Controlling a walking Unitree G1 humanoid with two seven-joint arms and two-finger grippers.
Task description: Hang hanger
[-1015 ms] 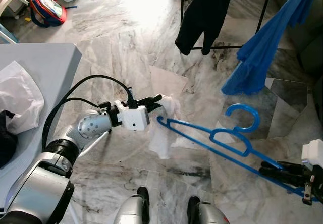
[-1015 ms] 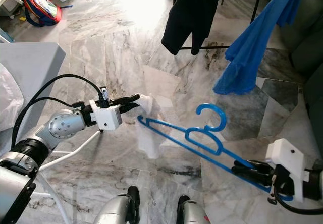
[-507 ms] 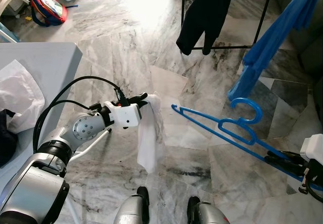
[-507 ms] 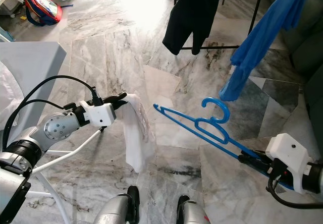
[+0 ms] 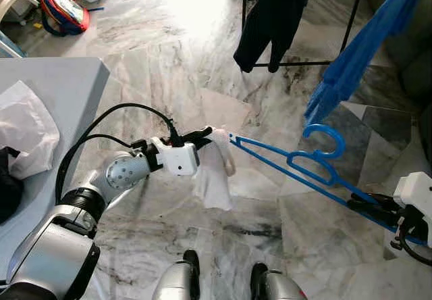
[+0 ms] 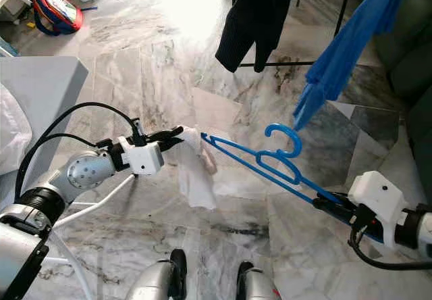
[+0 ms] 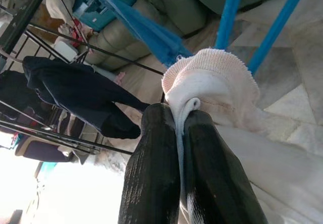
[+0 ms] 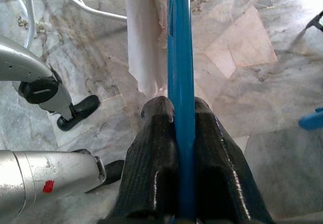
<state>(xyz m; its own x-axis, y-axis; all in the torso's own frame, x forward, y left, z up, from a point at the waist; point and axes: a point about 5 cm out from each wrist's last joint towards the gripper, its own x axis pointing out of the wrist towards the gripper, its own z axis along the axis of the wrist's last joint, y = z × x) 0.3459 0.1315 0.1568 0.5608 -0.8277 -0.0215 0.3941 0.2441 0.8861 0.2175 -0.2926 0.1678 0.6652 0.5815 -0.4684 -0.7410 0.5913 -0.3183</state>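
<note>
Head views: right tool (image 5: 368,205) clamped on one end of blue hanger (image 5: 297,168), held out over the floor; thin, stiff, light, likely whippy when gripped at the end. Left tool (image 5: 202,136) pinches limp white garment (image 5: 214,171) at the hanger's far tip. Rack (image 5: 297,62), dark clothes (image 5: 273,16), blue cloth (image 5: 358,57) ahead; counter (image 5: 54,84) at left.

Left wrist: fingers (image 7: 151,183) closed on the ribbed collar.

Right wrist: fingers (image 8: 154,168) tight on the bar.

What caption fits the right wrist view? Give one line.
Right gripper clamps the blue hanger, its far end at the white garment.
</note>
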